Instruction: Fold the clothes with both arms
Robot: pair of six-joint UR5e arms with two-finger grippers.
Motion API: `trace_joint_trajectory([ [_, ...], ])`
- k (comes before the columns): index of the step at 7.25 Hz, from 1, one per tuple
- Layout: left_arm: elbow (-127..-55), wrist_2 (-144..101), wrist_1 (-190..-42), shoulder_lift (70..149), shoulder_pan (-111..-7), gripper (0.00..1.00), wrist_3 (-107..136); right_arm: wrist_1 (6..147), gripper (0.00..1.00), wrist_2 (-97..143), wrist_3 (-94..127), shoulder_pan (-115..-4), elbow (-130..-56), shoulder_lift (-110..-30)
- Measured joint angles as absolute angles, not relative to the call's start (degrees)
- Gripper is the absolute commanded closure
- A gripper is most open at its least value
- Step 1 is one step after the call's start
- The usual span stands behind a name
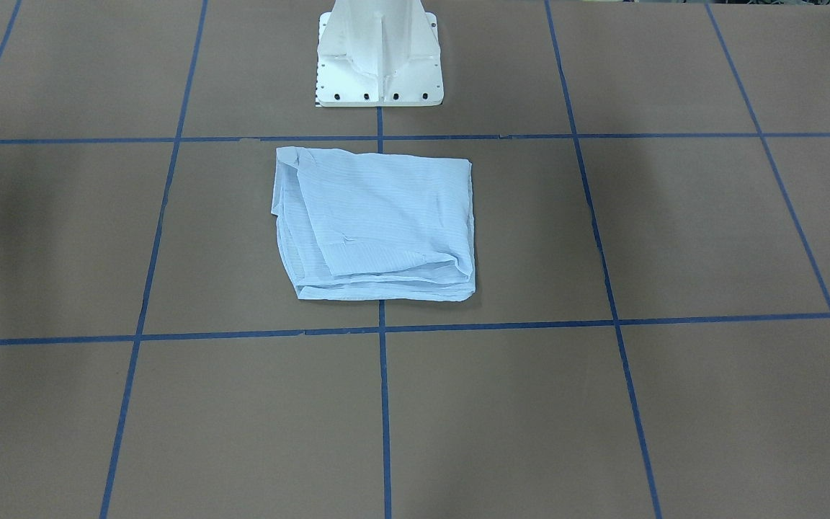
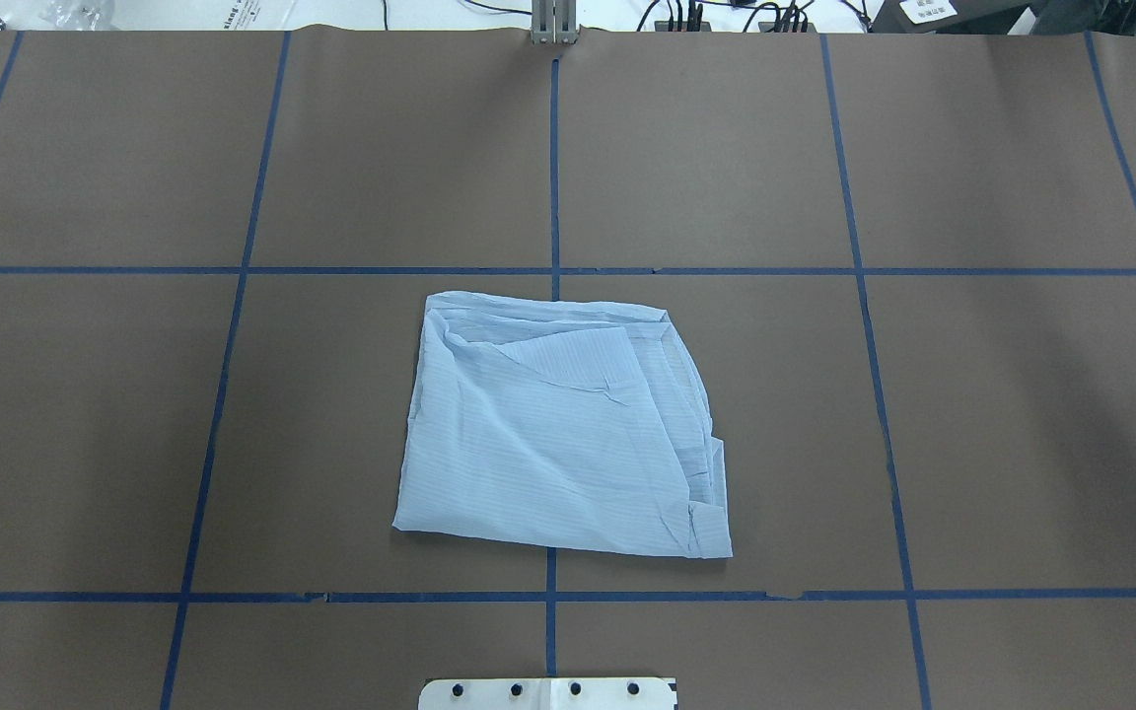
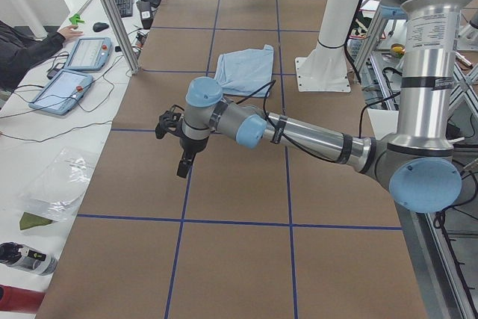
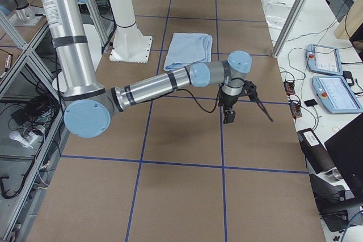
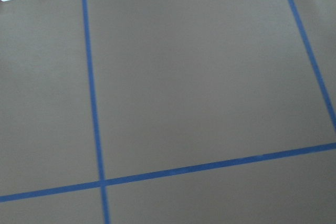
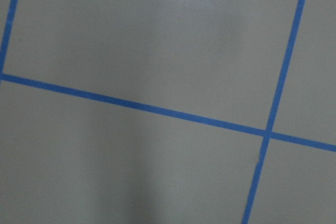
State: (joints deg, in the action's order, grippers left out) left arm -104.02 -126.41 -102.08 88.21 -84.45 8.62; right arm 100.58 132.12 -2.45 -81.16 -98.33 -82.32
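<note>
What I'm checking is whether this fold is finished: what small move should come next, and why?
Probably none on the cloth: hold both arms out at the sides. The shirt lies folded into a rough rectangle, and the left arm and right arm are well clear of it.

shirt [image 2: 548, 424] lying flat mid-table, open brown table [image 2: 923, 414] on all sides of it, white pedestal base [image 1: 379, 72] near its robot-side edge, left arm [image 3: 314, 136] and right arm [image 4: 153, 86] stretched out over the table ends, well apart
</note>
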Motion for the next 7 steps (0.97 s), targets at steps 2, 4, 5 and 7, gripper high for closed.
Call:
trace_joint_trajectory([
  [2, -101.0, -126.6, -102.6, 84.3, -87.1, 0.01, 4.6, 100.3, 0.0, 132.7, -6.6, -83.8, -98.1, -86.2],
  [4, -99.6, -127.5, -104.4, 84.1, -87.3, 0.01, 5.2, 98.0, 0.0, 132.7, -6.9, -84.7, -96.8, -87.5],
  [5, -99.1, -128.1, -106.5, 84.1, -87.4, 0.01, 5.3, 96.8, 0.0, 132.6, -6.9, -85.1, -95.9, -88.8],
  [7, -97.9, -128.6, -109.4, 84.1, -87.3, 0.01, 5.5, 95.9, 0.0, 132.6, -4.0, -85.5, -94.8, -89.1],
])
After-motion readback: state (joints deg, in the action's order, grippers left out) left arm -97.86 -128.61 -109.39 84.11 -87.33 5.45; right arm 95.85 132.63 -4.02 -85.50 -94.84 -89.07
